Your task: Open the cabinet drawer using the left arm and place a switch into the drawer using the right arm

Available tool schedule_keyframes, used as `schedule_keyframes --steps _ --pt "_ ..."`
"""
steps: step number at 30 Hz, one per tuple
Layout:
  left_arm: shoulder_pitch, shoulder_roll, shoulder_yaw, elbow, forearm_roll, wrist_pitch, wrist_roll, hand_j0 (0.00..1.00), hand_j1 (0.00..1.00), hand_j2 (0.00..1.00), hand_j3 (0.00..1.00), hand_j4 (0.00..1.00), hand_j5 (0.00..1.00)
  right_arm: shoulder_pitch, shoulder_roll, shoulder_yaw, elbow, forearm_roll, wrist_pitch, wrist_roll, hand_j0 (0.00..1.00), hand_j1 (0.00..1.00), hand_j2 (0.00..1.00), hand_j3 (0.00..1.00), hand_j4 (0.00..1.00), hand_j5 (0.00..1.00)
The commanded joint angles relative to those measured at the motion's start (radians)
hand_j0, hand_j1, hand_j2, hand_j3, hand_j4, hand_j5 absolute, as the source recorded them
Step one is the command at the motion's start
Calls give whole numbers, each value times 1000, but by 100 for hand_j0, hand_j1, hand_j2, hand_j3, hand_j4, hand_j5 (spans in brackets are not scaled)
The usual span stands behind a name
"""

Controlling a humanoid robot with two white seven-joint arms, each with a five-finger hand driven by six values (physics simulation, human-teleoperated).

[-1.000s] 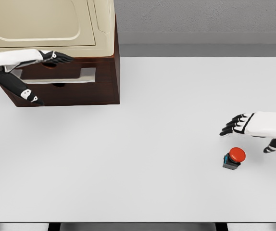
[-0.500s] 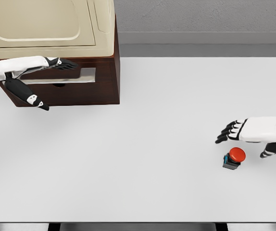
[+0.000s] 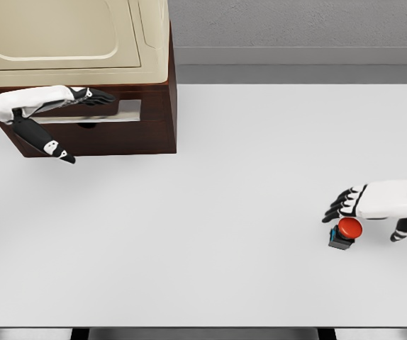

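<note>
- 2 robot hands in view: the left robot hand (image 3: 65, 99) reaches in at upper left, fingers (image 3: 98, 94) stretched flat and spread, holding nothing, lying across the drawer (image 3: 97, 111) front of the brown cabinet (image 3: 157, 113).
- Cream-coloured appliance (image 3: 69, 35) sits on top of the cabinet.
- Red-capped switch (image 3: 345, 232) stands on the white worktop (image 3: 225, 198) at right, well apart from the cabinet.
- Right robot hand (image 3: 363, 202) hovers just over the switch, fingers spread, thumb (image 3: 405, 228) hanging to the right, not gripping.
- Bare worktop lies between switch and cabinet.
</note>
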Motion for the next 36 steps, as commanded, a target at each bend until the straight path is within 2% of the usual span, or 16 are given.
schedule_keyframes --steps 1,4,12,18,21,25,30,34,36 --pt "0 -2 2 4 6 1 0 100 100 100 100 100 100 -2 9 12 0 -5 2 0 100 100 100 100 100 100" --pt "2 -3 1 2 6 1 0 100 100 100 100 100 100 -9 15 14 0 -7 2 0 100 100 100 100 100 100" --pt "38 -11 38 2 4 1 0 100 100 100 100 100 100 -97 12 125 -2 -31 2 0 100 100 100 100 100 100" --pt "44 -11 39 4 6 1 0 100 100 100 100 100 100 -103 18 138 -2 -33 2 0 100 100 100 100 100 100" --pt "49 -12 39 4 6 1 0 100 100 100 100 100 100 -127 20 165 -2 -33 2 0 100 100 100 100 100 100" --pt "55 -17 41 4 6 1 0 100 100 100 100 100 100 -126 44 159 -2 -33 2 0 100 100 100 100 100 100" --pt "107 -17 96 2 6 1 0 100 100 100 100 100 100 -101 49 126 0 -33 2 0 100 100 100 100 100 100" --pt "110 -17 97 1 10 1 0 100 100 100 100 100 100 32 49 -29 0 -33 2 0 100 100 100 100 100 100" --pt "123 -17 99 -2 16 1 0 100 100 100 100 100 100 34 55 -39 0 -33 2 0 100 100 100 100 100 100"
